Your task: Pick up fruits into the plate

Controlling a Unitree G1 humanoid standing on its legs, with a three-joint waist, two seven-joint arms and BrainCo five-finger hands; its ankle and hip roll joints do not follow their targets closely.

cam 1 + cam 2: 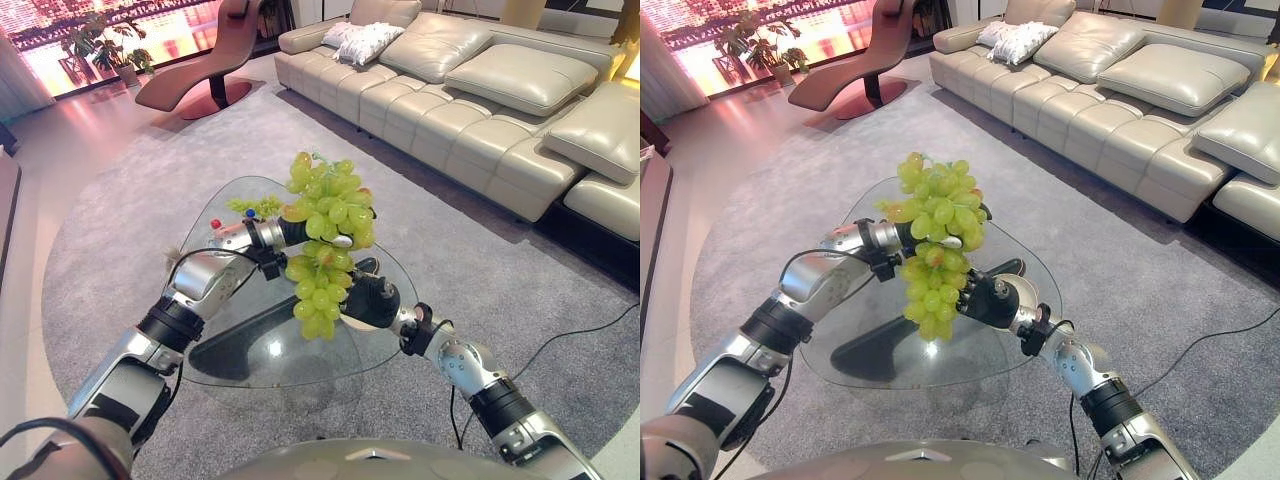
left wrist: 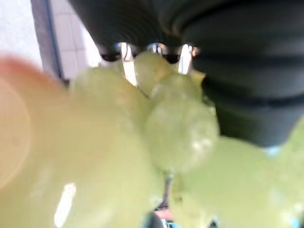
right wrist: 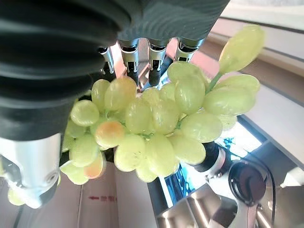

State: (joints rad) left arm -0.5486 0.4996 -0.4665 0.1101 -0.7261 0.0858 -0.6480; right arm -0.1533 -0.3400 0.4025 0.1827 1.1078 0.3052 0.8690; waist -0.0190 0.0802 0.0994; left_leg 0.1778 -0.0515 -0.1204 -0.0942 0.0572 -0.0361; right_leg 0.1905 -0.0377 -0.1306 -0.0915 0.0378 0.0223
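Observation:
A big bunch of green grapes (image 1: 325, 245) hangs in the air over the glass table (image 1: 250, 350). My left hand (image 1: 285, 233) is shut on its upper part, with one finger wrapped across the front. My right hand (image 1: 368, 300) sits low and right of the bunch, touching its lower half. In the right wrist view the grapes (image 3: 152, 123) lie against that hand's palm, and its fingers (image 3: 154, 61) reach straight past them. The left wrist view shows grapes (image 2: 180, 128) pressed close below the hand's dark cover.
At the table's far left edge lie a small green sprig of grapes (image 1: 256, 206), a red bit (image 1: 215, 223) and a blue bit (image 1: 249, 213). A beige sofa (image 1: 480, 80) stands at the right, and a brown lounge chair (image 1: 205, 60) sits at the back on the grey rug.

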